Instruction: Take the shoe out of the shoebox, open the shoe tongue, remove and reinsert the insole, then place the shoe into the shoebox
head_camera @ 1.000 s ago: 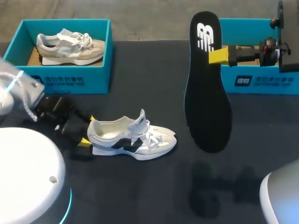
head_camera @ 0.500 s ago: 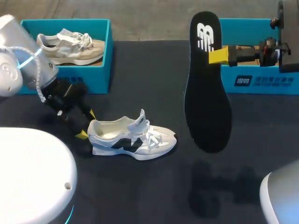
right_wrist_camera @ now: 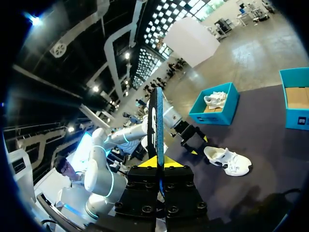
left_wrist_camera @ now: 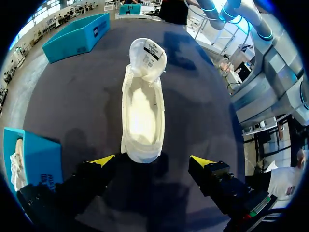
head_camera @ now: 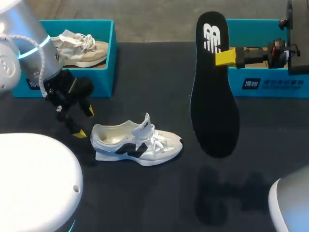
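A white shoe [head_camera: 136,144] with a black side stripe lies on the dark table, its tongue raised and its inside bare. In the left wrist view the shoe [left_wrist_camera: 142,113] points away, its heel just ahead of my left gripper [left_wrist_camera: 152,161]. From above, the left gripper [head_camera: 84,122] hangs open left of the heel, touching nothing. My right gripper [head_camera: 227,57] is shut on a black insole [head_camera: 214,87], held high at the right and hanging toe down. The right wrist view shows the insole [right_wrist_camera: 159,121] edge-on between the fingers of that gripper [right_wrist_camera: 158,163].
A teal shoebox [head_camera: 104,82] at the back left holds a beige shoe [head_camera: 79,48]; my left arm crosses its front. A second teal shoebox [head_camera: 270,84] stands at the back right, behind the right gripper. White parts of my arms fill both front corners.
My left arm has swung up and back from the shoe's heel toward the left box, gripper still open. The right arm and the insole have not moved.
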`<state>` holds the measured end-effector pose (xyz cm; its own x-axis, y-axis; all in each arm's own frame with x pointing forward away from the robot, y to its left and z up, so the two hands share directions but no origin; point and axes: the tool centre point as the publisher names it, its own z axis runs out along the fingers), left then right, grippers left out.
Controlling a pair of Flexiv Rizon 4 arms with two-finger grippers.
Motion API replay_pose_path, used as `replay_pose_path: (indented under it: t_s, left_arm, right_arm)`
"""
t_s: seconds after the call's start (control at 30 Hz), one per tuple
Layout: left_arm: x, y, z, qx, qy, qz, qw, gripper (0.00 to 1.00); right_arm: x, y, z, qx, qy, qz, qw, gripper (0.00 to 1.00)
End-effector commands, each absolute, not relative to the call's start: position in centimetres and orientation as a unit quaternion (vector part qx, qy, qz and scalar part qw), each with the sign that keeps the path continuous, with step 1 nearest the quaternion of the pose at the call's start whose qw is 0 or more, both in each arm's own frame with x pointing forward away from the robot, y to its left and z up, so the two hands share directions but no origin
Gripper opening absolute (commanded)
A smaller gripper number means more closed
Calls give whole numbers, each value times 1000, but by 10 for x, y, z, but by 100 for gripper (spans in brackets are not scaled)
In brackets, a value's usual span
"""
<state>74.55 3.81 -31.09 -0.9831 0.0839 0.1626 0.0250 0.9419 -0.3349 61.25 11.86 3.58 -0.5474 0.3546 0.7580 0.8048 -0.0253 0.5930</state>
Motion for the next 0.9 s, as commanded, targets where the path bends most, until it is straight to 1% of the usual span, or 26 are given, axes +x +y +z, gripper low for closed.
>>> replay_pose_path:
  t_s: [0.03,0.4,0.9]
  left_arm:
    - [742,37,-296,-26,-991,117,68,100]
    - [748,25,-280,-40,-995,87,38,100]
    - [751,16,-279,-46,-996,74,29,100]
  right_arm:
    - [616,121,37,-433,-671,-568,199,0]
    - [616,121,37,-433,-671,-568,199,0]
    - [616,121,37,-433,-671,-568,199,0]
